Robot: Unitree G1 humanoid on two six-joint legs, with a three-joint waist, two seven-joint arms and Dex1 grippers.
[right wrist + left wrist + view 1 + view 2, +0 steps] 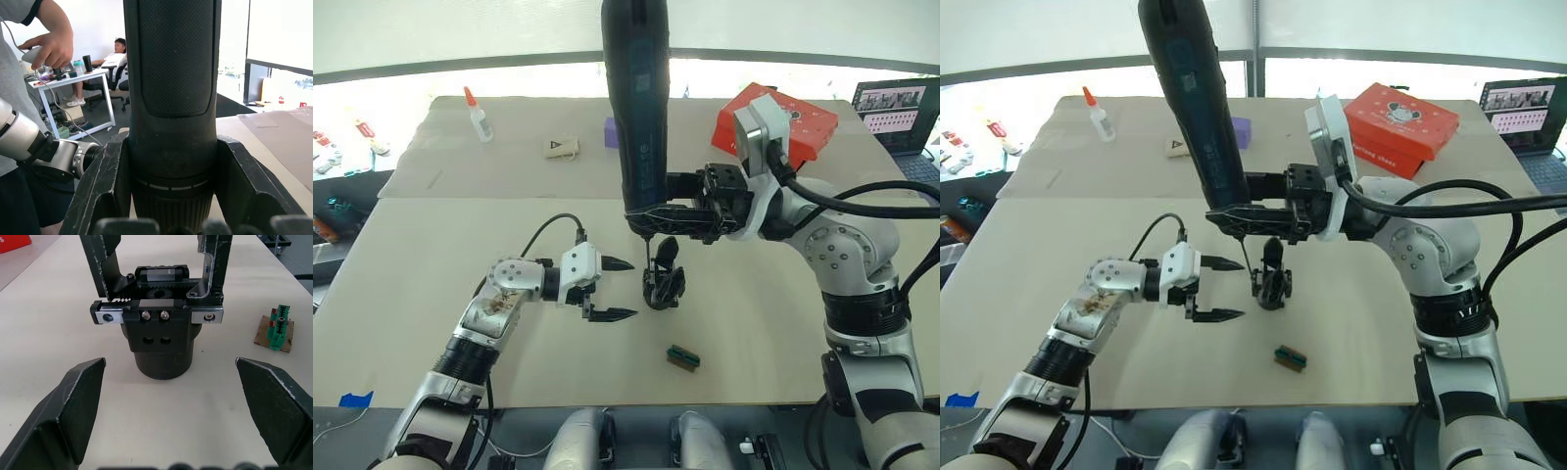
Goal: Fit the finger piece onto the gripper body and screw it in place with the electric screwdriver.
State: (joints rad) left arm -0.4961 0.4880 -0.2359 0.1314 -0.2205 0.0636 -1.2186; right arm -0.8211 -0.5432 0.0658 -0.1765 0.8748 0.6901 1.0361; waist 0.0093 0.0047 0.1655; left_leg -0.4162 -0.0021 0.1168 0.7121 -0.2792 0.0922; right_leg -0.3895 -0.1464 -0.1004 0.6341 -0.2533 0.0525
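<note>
1. Nearest me, a green-and-dark block [682, 357] lies idle on the tabletop [783, 333].
2. My left claw [613, 290] gapes wide and empty, just left of the gripper body [664, 277], which stands upright.
3. Beyond, my right claw [677, 217] grips the electric screwdriver [636, 108] upright, bit pointing down over the body.

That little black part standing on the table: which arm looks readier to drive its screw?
The right gripper: it is clamped on the screwdriver, with the bit just above the gripper body. The left gripper is open beside it.
</note>
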